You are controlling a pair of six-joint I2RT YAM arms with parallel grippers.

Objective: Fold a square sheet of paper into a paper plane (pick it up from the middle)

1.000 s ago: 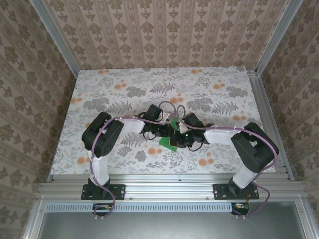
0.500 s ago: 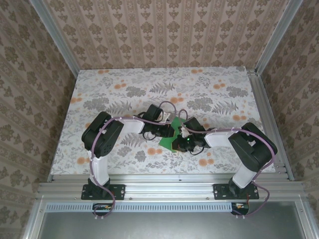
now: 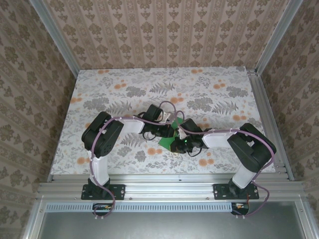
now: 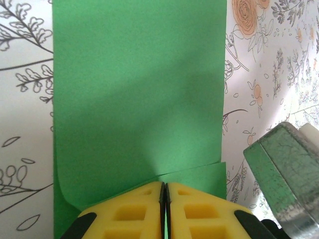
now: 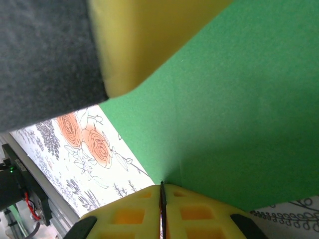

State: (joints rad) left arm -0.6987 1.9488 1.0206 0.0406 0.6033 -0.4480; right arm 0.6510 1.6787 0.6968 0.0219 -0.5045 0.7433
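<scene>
The left fingers (image 4: 160, 193) are pressed together. A thin green line shows in the seam between them, so they pinch the near edge of the green paper sheet (image 4: 139, 89). The right fingers (image 5: 167, 193) are also pressed together, and they touch the same sheet (image 5: 239, 109) at a faint crease. Both pairs are of yellow foam with square hollows. The paper is thin, matt and plain. In the left wrist view its left side curls up and one layer lies folded over another. From above, the sheet (image 3: 166, 143) sits between the two pairs of fingers, near the middle of the floral surface (image 3: 99, 89).
</scene>
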